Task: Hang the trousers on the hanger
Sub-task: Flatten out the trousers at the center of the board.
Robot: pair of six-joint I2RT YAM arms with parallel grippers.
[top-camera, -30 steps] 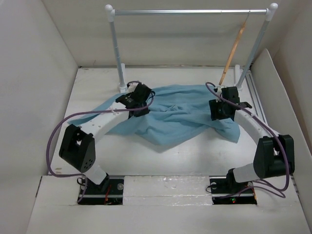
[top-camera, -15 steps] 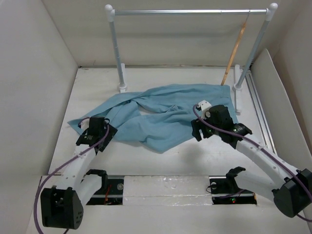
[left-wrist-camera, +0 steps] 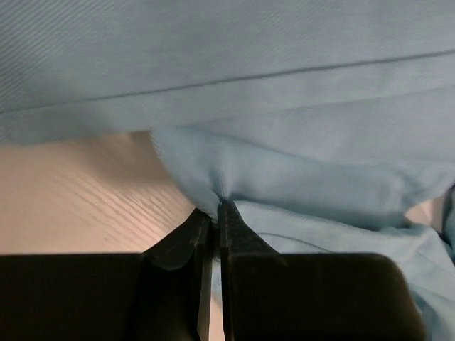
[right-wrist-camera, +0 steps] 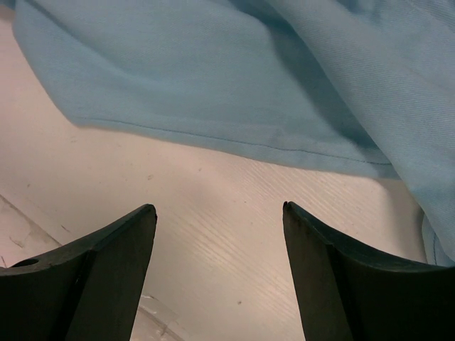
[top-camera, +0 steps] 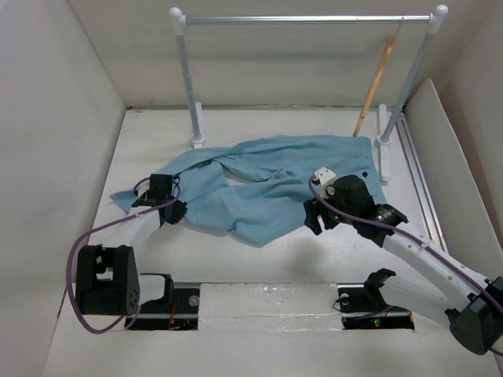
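The light blue trousers lie spread and rumpled across the middle of the table. My left gripper is at their left part, shut on a fold of the cloth; its jaws pinch the fabric between them. My right gripper is open and empty, low over bare table just in front of the trousers' near hem. The wooden hanger hangs edge-on by its hook from the right end of the rail, apart from both grippers.
The white-and-silver clothes rail stands at the back with posts left and right. White walls close in both sides. A white ledge runs along the near edge between the arm bases.
Both arms have drawn back from the far side of the trousers toward the near side. The left gripper now pinches the left part of the cloth. The trousers reach about as far to the right as before.
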